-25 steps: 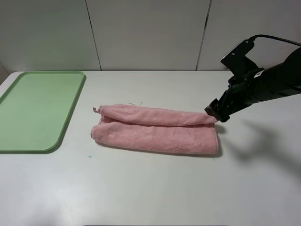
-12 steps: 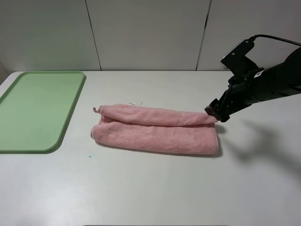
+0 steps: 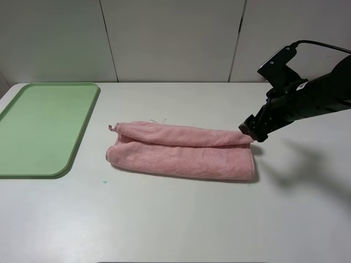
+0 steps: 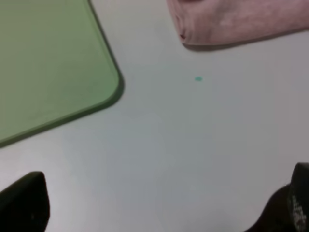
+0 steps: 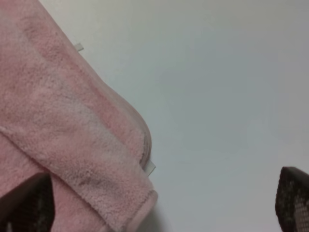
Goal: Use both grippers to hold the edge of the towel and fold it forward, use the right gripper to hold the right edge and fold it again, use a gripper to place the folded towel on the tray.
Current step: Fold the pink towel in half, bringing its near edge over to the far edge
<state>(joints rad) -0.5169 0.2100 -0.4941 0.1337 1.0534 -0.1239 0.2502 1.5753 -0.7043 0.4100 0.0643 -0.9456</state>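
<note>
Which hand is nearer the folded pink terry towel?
Right. The right hand is at the right end of the pink towel, jaws open. The left hand hangs over the table by a corner of the light green plastic tray, apart from the towel.

The towel (image 3: 184, 153) is plush, fuzzy pink terry cloth. The tray (image 3: 38, 131) looks like smooth, matt green plastic. The table (image 3: 181, 219) is smooth, faintly sheened white.

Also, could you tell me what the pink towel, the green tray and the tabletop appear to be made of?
The towel looks like plush terry or microfibre cloth: a fuzzy matte pile and soft rounded folds. The tray seems to be moulded plastic: even light green, smooth, rounded corners, low rim. The table is smooth, pale and matte, perhaps laminate; that is uncertain.
</note>
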